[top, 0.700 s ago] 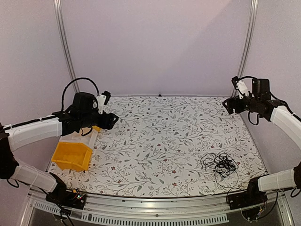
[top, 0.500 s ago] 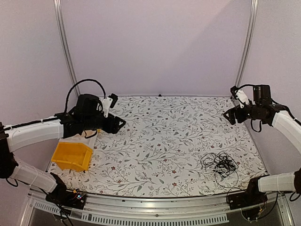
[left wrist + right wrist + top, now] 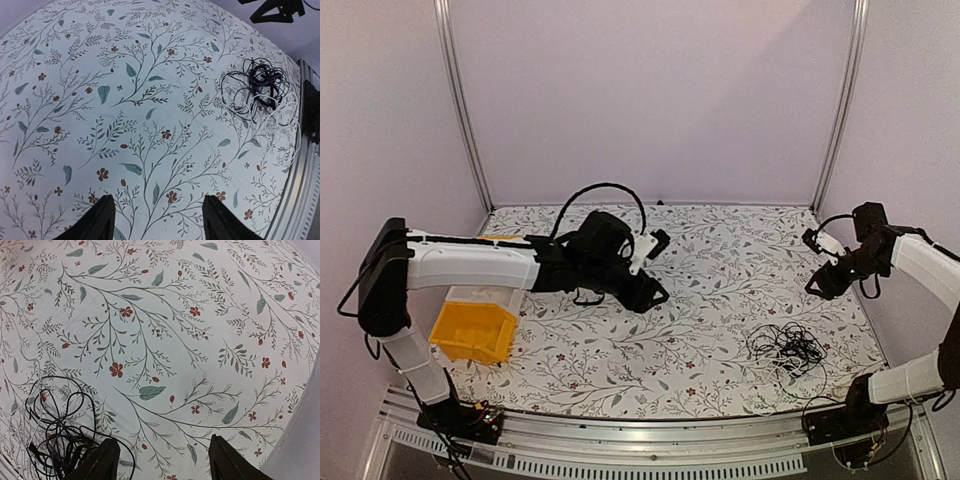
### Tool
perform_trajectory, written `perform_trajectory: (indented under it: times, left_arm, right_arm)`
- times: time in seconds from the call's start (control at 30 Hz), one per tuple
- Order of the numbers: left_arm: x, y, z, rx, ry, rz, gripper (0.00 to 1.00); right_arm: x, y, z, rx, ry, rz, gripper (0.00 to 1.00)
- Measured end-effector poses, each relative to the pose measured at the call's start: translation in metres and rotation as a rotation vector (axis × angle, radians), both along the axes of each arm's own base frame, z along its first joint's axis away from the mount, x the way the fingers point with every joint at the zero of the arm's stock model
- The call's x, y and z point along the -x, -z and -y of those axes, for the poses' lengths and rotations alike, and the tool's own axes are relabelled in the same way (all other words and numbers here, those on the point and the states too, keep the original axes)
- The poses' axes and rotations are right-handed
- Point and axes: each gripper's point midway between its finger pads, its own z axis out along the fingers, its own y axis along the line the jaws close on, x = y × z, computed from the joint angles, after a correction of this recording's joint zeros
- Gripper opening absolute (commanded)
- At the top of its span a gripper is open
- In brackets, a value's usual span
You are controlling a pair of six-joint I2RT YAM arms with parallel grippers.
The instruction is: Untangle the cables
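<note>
The flat bench with the white cloth printed in leaves and small red flowers (image 3: 720,250) is carrying everything. The bundle of thin black cables is lying on it, and every place below is being given from that bundle.

The white-and-black left arm (image 3: 470,265) is stretching across the bench well to the left of the bundle. The white-and-black right arm (image 3: 930,262) is bending in from beyond the bundle and to its right.

The yellow plastic open-fronted bin (image 3: 475,330) is sitting well to the left of the bundle, partly under the left arm.

The cables (image 3: 786,348) are resting as one loose looping tangle, touched by neither arm. The left wrist view is showing them (image 3: 260,90) with several thin strands trailing outward; the right wrist view is showing them (image 3: 55,440) from the far side.

The left pincer (image 3: 658,268) is hanging left of and beyond the bundle, well apart from it. Its fingers are spread and released, with only cloth between them (image 3: 160,220).

The right pincer (image 3: 817,262) is hovering beyond the bundle, nearer to it. It too is released, gripping nothing (image 3: 165,460).
</note>
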Motion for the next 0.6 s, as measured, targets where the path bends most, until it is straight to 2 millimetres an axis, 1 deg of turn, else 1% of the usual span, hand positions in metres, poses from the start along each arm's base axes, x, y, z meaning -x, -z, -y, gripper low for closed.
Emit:
perform_trajectory:
  times: [0.07,0.13,0.23,0.33,0.43,0.53,0.6]
  left_arm:
    - [0.003,0.017,0.033,-0.008,0.053,-0.027,0.59]
    - [0.008,0.032,0.059,-0.005,0.097,-0.054,0.60]
    - [0.019,0.052,0.095,0.018,0.162,-0.100,0.59]
    - [0.025,0.065,0.126,0.061,0.209,-0.131,0.59]
    - [0.025,0.072,0.148,0.108,0.228,-0.154,0.57]
    - [0.019,0.079,0.169,0.154,0.220,-0.160,0.56]
    - [0.015,0.084,0.178,0.176,0.212,-0.162,0.53]
  right_arm:
    - [0.004,0.015,-0.004,-0.010,-0.039,-0.057,0.62]
    - [0.009,0.025,-0.008,-0.021,-0.072,-0.091,0.63]
    - [0.018,0.031,-0.016,-0.045,-0.124,-0.113,0.64]
    - [0.030,0.035,-0.025,-0.070,-0.189,-0.116,0.64]
    - [0.041,0.036,-0.032,-0.084,-0.230,-0.115,0.64]
    - [0.041,0.032,-0.037,-0.105,-0.246,-0.098,0.64]
    - [0.040,0.031,-0.039,-0.116,-0.250,-0.094,0.63]
